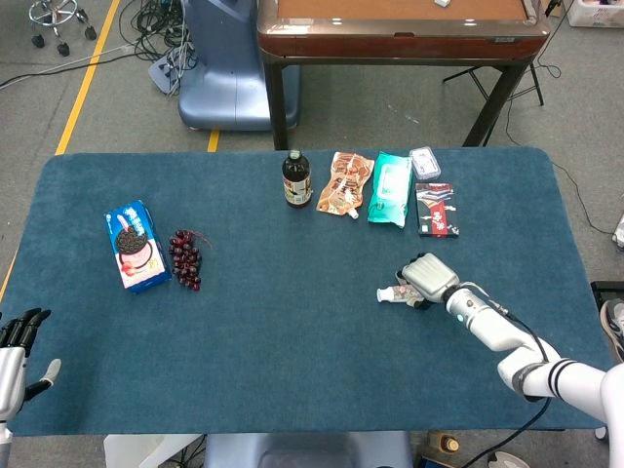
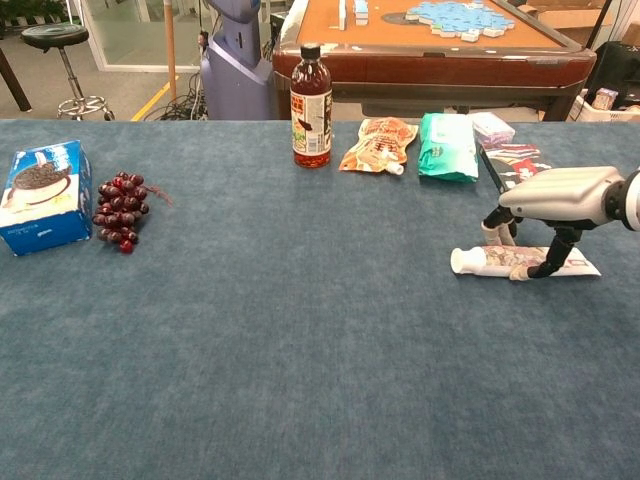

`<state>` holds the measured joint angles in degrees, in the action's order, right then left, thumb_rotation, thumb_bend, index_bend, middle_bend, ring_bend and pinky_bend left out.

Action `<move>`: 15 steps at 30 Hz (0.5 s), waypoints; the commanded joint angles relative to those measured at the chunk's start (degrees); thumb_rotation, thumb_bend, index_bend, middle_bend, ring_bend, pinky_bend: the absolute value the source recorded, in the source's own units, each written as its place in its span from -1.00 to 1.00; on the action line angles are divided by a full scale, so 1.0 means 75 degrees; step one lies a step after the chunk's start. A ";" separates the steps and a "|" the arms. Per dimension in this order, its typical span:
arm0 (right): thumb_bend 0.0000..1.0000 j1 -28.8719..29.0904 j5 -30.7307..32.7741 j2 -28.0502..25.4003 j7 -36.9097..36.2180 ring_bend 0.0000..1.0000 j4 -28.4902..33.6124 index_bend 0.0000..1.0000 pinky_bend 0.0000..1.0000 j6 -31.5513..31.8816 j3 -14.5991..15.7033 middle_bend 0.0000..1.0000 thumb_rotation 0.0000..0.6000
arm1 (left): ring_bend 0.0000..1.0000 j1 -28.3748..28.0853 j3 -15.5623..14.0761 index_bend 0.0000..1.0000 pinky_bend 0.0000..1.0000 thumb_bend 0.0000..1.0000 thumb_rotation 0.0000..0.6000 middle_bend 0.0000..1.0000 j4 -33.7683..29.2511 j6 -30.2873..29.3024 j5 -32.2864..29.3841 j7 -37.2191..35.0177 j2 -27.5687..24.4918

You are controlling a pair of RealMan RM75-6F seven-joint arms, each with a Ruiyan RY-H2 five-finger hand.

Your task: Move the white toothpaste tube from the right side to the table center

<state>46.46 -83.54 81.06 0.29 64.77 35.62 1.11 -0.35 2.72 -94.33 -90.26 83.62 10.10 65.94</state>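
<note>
The white toothpaste tube lies flat on the blue table at the right, its cap pointing left. In the head view the toothpaste tube shows its cap end just left of my right hand. My right hand arches over the tube, with its thumb in front and its fingers behind, pinching the tube's middle. The tube still touches the cloth. My left hand hangs off the table's near left corner, fingers spread, holding nothing.
Along the far edge stand a dark bottle, an orange snack pouch, a green wipes pack, a small clear pack and a red-black packet. A blue cookie box and grapes lie at the left.
</note>
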 commanded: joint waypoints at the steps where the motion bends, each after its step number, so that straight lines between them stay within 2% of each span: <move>1: -0.29 -0.0008 0.0031 0.0020 0.0053 -0.34 0.0007 -0.11 -0.48 -0.0004 0.0003 -0.08 1.00 | -0.64 0.0011 -0.0001 -0.69 -0.94 -0.49 1.00 -0.69 0.0010 -0.0007 0.0000 -0.0030 0.0001; 10: -0.25 -0.0001 0.0117 0.0033 0.0340 -0.30 0.0122 -0.05 -0.44 -0.0053 0.0030 -0.04 1.00 | -0.64 0.0040 -0.0005 -0.69 -0.94 -0.49 1.00 -0.69 0.0096 -0.0031 0.0034 -0.0144 0.0015; 13: -0.16 0.0001 0.0161 0.0026 0.0436 -0.27 0.0199 -0.01 -0.42 -0.0047 0.0016 0.00 1.00 | -0.64 0.0038 -0.0008 -0.69 -0.94 -0.49 1.00 -0.69 0.0125 -0.0024 0.0053 -0.0186 0.0019; 15: -0.03 0.0002 0.0184 0.0017 0.0487 -0.23 0.0251 0.04 -0.41 -0.0037 0.0008 0.03 1.00 | -0.64 0.0039 -0.0004 -0.69 -0.94 -0.49 1.00 -0.69 0.0134 -0.0037 0.0073 -0.0208 0.0022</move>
<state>46.47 -82.23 81.21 3.87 66.57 35.32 1.20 -0.06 2.68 -93.33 -90.53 84.16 8.55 66.10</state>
